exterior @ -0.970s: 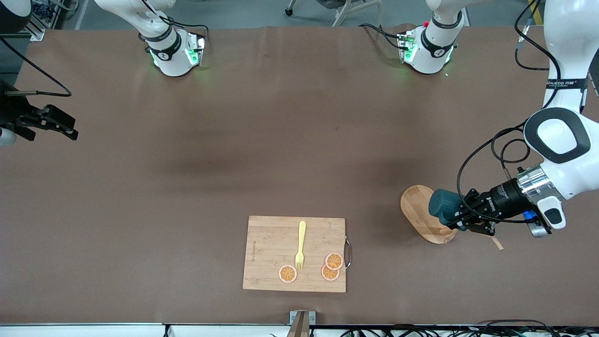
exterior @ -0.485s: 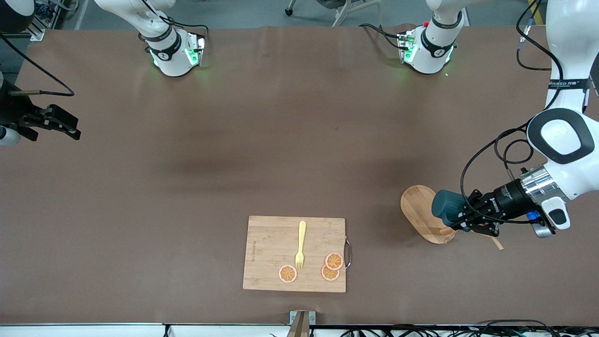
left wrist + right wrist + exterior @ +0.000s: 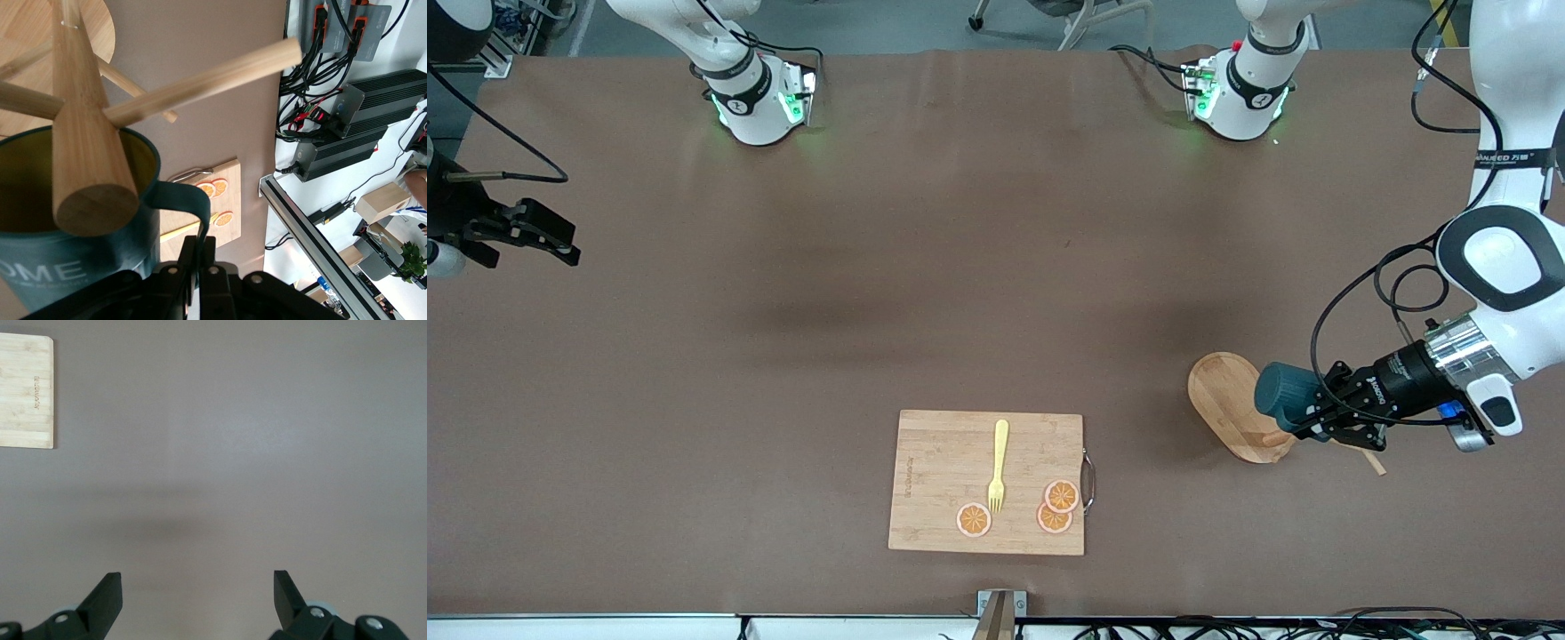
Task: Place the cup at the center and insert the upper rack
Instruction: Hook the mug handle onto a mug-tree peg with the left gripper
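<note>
Left jaws around cup (image 3: pixel 1279 394) handle.

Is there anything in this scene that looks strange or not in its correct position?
No. The upper rack stands upright toward the left arm's end of the table, its post vertical. The left end effector holds the cup sideways by its handle, beside the post's tip. The right end effector waits open.

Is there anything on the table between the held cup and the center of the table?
Nothing visible. The left gripper holds the cup over the rack; the board lies nearer the camera, off that path.
</note>
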Robot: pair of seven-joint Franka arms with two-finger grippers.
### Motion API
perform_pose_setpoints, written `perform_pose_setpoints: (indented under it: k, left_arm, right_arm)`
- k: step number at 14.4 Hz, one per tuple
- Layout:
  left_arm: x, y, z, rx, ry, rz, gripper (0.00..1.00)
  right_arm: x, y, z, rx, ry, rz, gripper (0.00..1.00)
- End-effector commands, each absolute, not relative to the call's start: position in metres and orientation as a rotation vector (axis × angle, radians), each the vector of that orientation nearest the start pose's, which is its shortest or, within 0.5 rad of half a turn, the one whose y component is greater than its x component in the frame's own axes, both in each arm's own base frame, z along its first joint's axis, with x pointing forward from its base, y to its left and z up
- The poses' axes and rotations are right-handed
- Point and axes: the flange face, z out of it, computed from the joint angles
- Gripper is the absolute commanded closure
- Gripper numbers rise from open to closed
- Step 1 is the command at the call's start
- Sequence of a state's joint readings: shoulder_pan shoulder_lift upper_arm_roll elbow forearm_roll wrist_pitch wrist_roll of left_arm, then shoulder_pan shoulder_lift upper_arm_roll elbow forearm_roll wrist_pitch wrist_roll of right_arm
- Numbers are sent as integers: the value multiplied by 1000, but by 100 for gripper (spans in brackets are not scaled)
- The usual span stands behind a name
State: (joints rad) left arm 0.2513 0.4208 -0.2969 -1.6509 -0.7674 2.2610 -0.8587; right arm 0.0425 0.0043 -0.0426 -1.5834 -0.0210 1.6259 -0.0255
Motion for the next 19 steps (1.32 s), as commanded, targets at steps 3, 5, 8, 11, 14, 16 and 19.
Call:
perform_pose_setpoints:
  k: [3, 5, 8, 11, 14, 16, 19]
  left_arm:
    - [694, -21, 417, 1891, 1415, -179, 32]
    - [694, -26, 422, 1885, 1420, -182, 0]
    - [696, -28, 430, 1889, 1407, -165, 0]
    - [695, -31, 434, 1968, 1384, -123, 0]
    - [696, -37, 447, 2120, 1327, -27, 0]
    - [693, -39, 455, 2178, 1302, 14, 0]
    - [680, -43, 475, 2331, 1244, 69, 0]
  right_arm:
    - [553, -1, 626, -3170, -43, -77, 0]
    - [553, -1, 626, -3170, -43, -77, 0]
    - [553, -1, 626, -3170, -46, -77, 0]
    - [553, -1, 625, -3171, -46, -70, 0]
    - [553, -2, 625, -3171, -43, -70, 0]
    - [553, -3, 625, -3171, -41, -70, 0]
    - [553, -3, 625, -3171, -38, -70, 0]
